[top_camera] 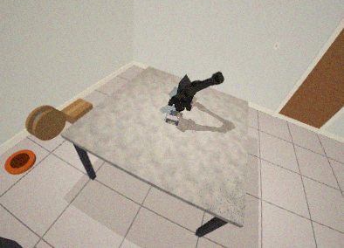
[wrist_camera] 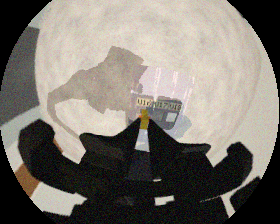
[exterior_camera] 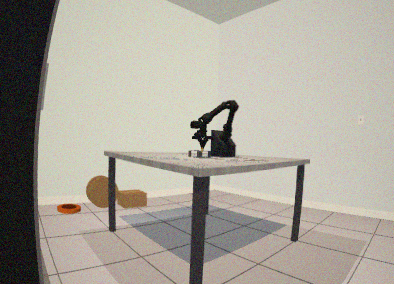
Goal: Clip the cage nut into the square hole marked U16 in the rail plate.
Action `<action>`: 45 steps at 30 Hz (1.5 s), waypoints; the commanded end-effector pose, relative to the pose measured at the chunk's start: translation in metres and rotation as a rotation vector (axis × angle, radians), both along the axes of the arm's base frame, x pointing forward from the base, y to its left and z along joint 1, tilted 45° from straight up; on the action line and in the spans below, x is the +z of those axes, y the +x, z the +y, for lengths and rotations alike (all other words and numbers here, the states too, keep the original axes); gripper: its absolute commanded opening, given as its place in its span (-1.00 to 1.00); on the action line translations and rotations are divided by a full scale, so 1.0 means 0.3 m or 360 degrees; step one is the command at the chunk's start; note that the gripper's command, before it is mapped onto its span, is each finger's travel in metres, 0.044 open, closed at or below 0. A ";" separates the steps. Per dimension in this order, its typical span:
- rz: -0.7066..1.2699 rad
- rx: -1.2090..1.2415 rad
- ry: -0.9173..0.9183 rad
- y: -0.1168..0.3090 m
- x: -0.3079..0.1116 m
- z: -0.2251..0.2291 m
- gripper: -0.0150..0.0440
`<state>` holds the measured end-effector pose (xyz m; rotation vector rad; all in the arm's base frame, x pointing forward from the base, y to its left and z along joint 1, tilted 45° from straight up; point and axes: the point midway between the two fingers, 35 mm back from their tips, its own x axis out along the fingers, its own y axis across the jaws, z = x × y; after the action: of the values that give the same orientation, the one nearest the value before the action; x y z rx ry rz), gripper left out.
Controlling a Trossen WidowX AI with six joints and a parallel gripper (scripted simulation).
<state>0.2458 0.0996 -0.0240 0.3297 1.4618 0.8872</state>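
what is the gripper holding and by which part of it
The gripper holds the yellow nut between its fingertips; which part of the nut they pinch, wings or body, is too small to tell.
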 end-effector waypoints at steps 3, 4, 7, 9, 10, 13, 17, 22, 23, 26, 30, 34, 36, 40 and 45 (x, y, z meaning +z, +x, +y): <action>-0.0009 0.0004 -0.0006 0.001 0.000 0.000 -0.38; -0.0010 0.0003 -0.0009 0.001 0.000 0.001 -0.38; -0.0014 0.0002 -0.0020 0.001 0.000 0.002 -0.38; -0.0017 0.0000 -0.0029 0.000 0.000 0.003 -0.38; -0.0017 0.0000 -0.0030 0.000 0.000 0.003 -0.38; -0.0019 -0.0001 -0.0036 0.000 0.000 0.003 -0.38; -0.0021 -0.0001 -0.0041 0.000 0.000 0.004 -0.38; -0.0024 -0.0003 -0.0052 0.000 0.000 0.005 -0.38; -0.0025 -0.0003 -0.0055 -0.001 0.000 0.005 -0.38; -0.0028 -0.0004 -0.0063 -0.001 0.000 0.006 -0.38; -0.0030 -0.0006 -0.0070 -0.001 0.000 0.007 -0.38; -0.0033 -0.0007 -0.0079 -0.001 0.001 0.008 -0.38; -0.0035 -0.0008 -0.0084 -0.002 0.001 0.008 -0.38; -0.0037 -0.0009 -0.0090 -0.002 0.001 0.009 -0.38; -0.0040 -0.0010 -0.0100 -0.002 0.001 0.010 -0.38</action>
<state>0.2452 0.1027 -0.0233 0.2781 1.4591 0.8433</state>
